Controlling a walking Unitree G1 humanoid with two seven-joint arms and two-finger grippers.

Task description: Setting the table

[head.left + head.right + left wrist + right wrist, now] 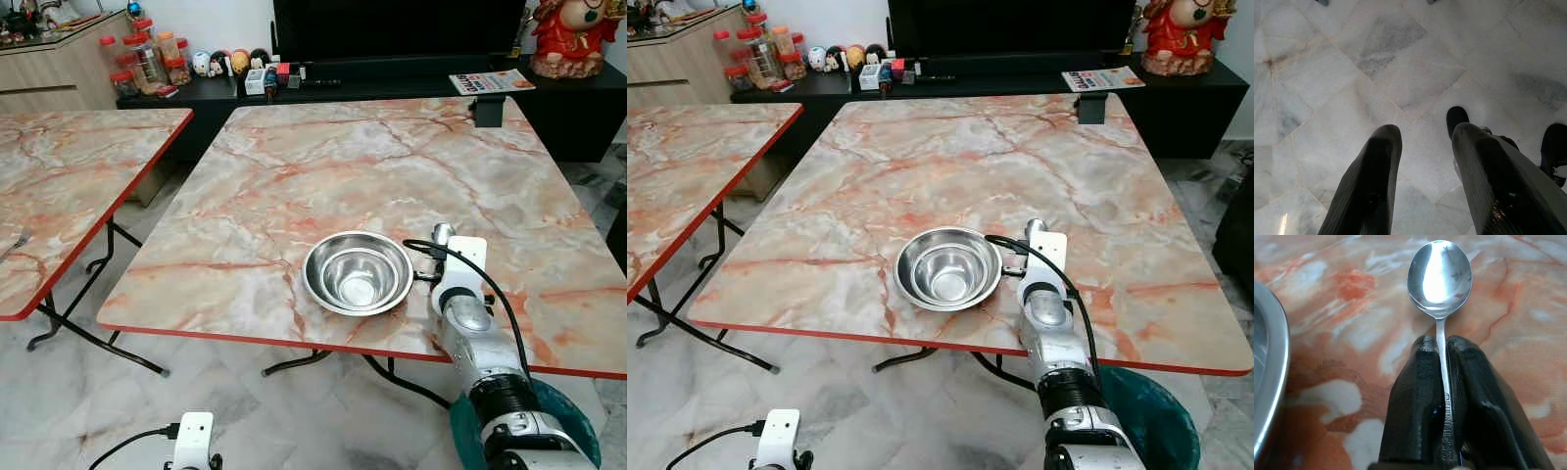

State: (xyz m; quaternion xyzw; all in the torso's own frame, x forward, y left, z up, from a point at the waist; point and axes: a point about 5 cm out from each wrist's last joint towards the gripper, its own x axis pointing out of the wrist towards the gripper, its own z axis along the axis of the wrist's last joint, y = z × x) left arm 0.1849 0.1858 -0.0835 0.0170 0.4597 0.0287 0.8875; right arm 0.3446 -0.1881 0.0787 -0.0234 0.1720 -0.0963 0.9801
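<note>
while the right tool point(1442, 350) pinches the spoon point(1440, 276) handle, lower it flat onto the desk point(294, 176) just beside the steel bowl point(358, 272); the left tool point(1422, 142) hangs spread.

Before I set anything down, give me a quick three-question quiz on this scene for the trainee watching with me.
1. True or false: the right gripper has its fingers shut on the handle of a spoon.
2. The steel bowl stands: A) on the floor, B) on the marble table near its front edge, C) on the black TV console.
3. Fill in: the left gripper hangs low with its fingers open above the ____.

Key: 1 true; 2 B; 3 floor, white marble tiles.
</note>
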